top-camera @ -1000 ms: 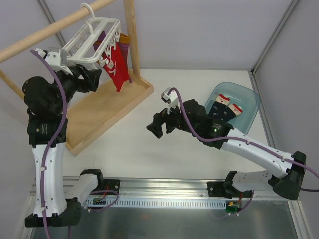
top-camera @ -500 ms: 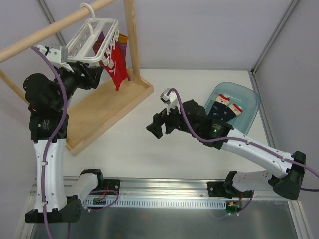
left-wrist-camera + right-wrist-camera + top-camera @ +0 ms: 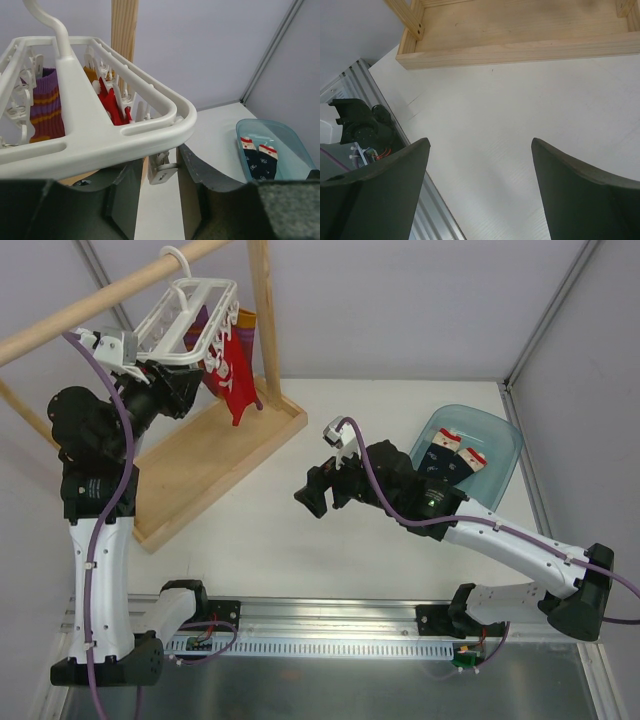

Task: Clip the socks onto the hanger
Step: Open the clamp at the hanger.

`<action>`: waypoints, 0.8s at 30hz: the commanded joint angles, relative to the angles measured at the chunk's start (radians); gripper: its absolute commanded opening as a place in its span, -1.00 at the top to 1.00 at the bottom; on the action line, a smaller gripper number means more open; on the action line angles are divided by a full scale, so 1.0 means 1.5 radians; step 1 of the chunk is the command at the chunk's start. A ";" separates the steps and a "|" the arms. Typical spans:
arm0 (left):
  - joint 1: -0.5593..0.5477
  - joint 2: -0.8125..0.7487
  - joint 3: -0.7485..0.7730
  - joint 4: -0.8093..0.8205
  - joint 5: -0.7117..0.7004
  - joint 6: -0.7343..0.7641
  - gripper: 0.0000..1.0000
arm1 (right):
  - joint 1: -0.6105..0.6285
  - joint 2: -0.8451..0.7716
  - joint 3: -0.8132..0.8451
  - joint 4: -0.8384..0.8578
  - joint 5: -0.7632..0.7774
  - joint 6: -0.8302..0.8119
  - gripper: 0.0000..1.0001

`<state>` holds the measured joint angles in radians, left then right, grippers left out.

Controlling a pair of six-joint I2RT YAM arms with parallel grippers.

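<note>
The white grid-frame hanger point(image 3: 190, 315) hangs by its hook from the wooden rod and fills the left wrist view point(image 3: 100, 135). My left gripper point(image 3: 200, 375) is raised under its near corner. Its jaws point(image 3: 157, 160) are closed narrowly on a small white clip point(image 3: 161, 170) dangling there. The navy socks point(image 3: 452, 455) with red-and-white cuffs lie side by side in a blue tub, also visible far off in the left wrist view point(image 3: 260, 157). My right gripper point(image 3: 310, 495) is open and empty, hovering over the white table point(image 3: 480, 145), left of the tub.
The blue tub point(image 3: 500, 435) sits at the right. Red socks point(image 3: 235, 375) and a purple-orange striped sock point(image 3: 45, 105) hang from the hanger. The wooden frame has a rod point(image 3: 90, 305), an upright post point(image 3: 265, 320) and a tray base point(image 3: 200, 470).
My left gripper rose slightly and tipped the hanger's near corner up; since half a second ago it has barely moved. The right arm has not moved.
</note>
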<state>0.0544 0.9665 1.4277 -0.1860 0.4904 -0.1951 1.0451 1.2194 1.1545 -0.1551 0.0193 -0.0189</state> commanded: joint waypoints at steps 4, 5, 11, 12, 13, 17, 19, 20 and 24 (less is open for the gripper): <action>0.005 -0.011 -0.016 0.058 0.008 -0.067 0.48 | 0.006 -0.008 0.020 0.014 0.011 -0.003 -0.74; 0.006 -0.013 -0.020 0.060 -0.001 -0.078 0.58 | 0.006 -0.007 0.024 0.015 0.009 -0.004 -0.74; 0.006 -0.042 -0.039 0.056 -0.048 -0.172 0.70 | 0.023 0.021 0.089 0.030 0.008 -0.071 -0.74; 0.006 -0.051 -0.041 0.051 -0.070 -0.189 0.69 | 0.025 0.032 0.110 0.040 0.010 -0.083 -0.74; 0.006 -0.054 -0.042 0.043 -0.078 -0.220 0.69 | 0.028 0.037 0.118 0.063 0.014 -0.100 -0.74; 0.005 -0.061 -0.044 0.012 -0.083 -0.291 0.72 | 0.030 0.066 0.164 0.141 0.024 -0.166 -0.72; 0.006 -0.063 -0.045 0.001 -0.068 -0.334 0.74 | 0.030 0.086 0.179 0.213 0.010 -0.206 -0.69; 0.006 -0.063 -0.045 -0.001 -0.062 -0.346 0.74 | 0.031 0.096 0.184 0.237 -0.007 -0.217 -0.68; 0.006 -0.069 -0.052 -0.012 -0.041 -0.409 0.77 | 0.031 0.157 0.255 0.300 -0.071 -0.245 -0.66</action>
<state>0.0544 0.8745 1.3609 -0.1925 0.3923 -0.6834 1.0882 1.4082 1.4414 0.1257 -0.0132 -0.3092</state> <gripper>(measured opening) 0.185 0.835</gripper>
